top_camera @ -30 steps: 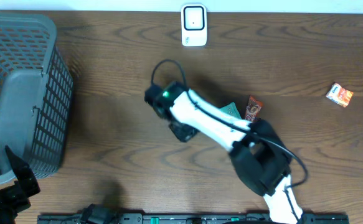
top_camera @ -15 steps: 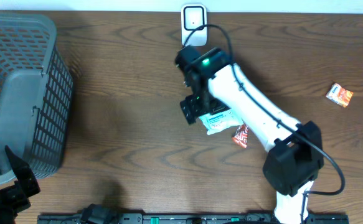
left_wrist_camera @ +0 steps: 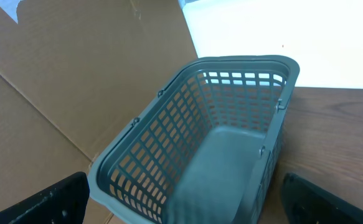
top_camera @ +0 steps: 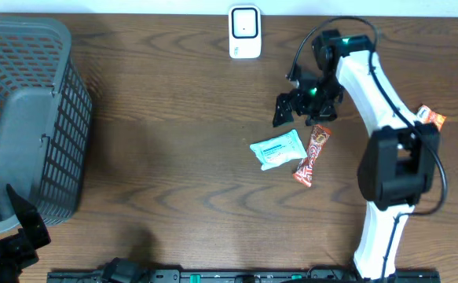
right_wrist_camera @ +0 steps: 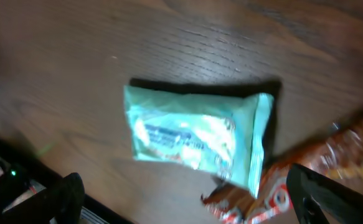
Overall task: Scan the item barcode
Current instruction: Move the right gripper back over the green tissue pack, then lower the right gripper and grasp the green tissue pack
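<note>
The pale green packet (top_camera: 278,149) is lying flat on the wooden surface (top_camera: 158,157), one end touching a red snack wrapper (top_camera: 310,156). The right fingers (right_wrist_camera: 321,194) are hanging near it, spread wide and gripping nothing. The white scanner (top_camera: 244,32) is standing at the surface's far edge. The left fingers (left_wrist_camera: 49,203) are gaping wide too, facing the grey basket (left_wrist_camera: 169,140).

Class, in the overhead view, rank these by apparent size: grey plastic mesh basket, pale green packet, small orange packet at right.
Largest to smallest:
grey plastic mesh basket
pale green packet
small orange packet, partly hidden by the arm
</note>
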